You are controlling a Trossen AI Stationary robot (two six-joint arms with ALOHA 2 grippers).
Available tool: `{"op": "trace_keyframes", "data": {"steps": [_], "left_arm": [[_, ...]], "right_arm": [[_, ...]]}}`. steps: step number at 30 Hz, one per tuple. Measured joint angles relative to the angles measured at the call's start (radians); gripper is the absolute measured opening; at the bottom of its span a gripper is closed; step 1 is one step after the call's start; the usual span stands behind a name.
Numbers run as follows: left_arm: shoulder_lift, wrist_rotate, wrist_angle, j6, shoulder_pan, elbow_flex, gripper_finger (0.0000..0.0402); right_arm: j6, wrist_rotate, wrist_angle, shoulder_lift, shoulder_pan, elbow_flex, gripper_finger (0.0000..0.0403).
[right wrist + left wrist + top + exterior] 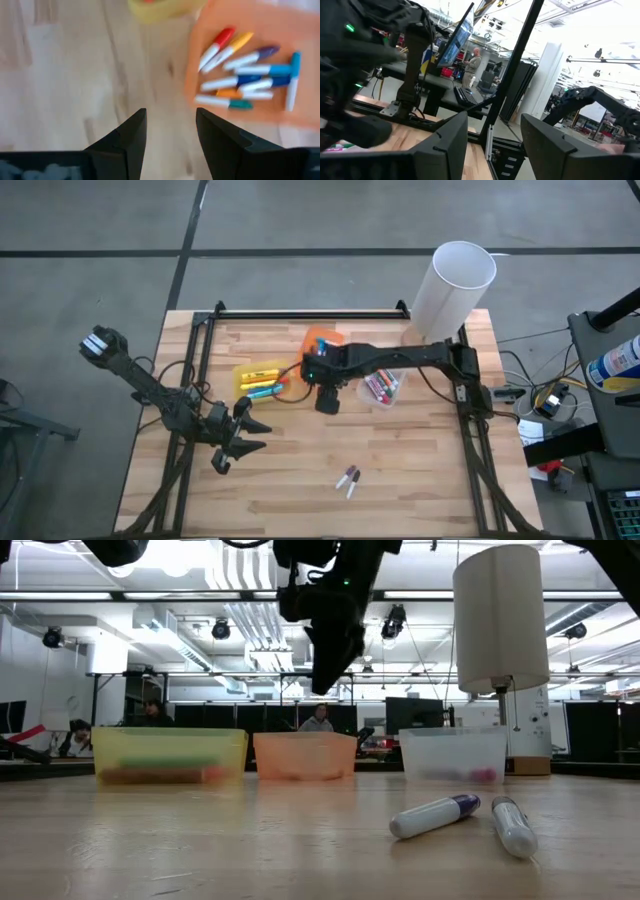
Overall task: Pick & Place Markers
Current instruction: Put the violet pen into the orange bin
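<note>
Two white markers with dark caps [348,478] lie side by side on the wooden table near its front edge, seen close up in the low view as two markers [470,818]. Several more markers [250,75] lie in the orange bin [322,340]. My right gripper [170,135] hovers open above bare wood just in front of that bin, pointing steeply down, nothing between its fingers. It also shows as my right gripper [328,400] at the table's middle. My left gripper [245,435] waits open at the table's left side.
A yellow bin [262,380] with markers stands left of the orange one, and a clear bin [382,388] with markers stands to its right. A tall white cylinder [452,290] rises at the far right corner. Bare wood lies between the bins and the front edge.
</note>
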Motion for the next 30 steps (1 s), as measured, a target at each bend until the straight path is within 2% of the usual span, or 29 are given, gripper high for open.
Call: {"op": "trace_keyframes", "data": {"steps": [6,18,30], "left_arm": [[0.0,0.0,0.0,0.001,0.0,0.0,0.0179],[0.0,0.0,0.0,0.003,0.0,0.002,0.0179],[0.0,0.0,0.0,0.003,0.0,0.002,0.0179]], "right_arm": [[0.058,0.006,-0.083,0.0,0.05,-0.007,0.0151],[0.064,0.007,-0.085,0.0,0.077,-0.013,0.0132],[0.086,0.003,-0.108,0.0,0.102,-0.013,0.0139]]}}
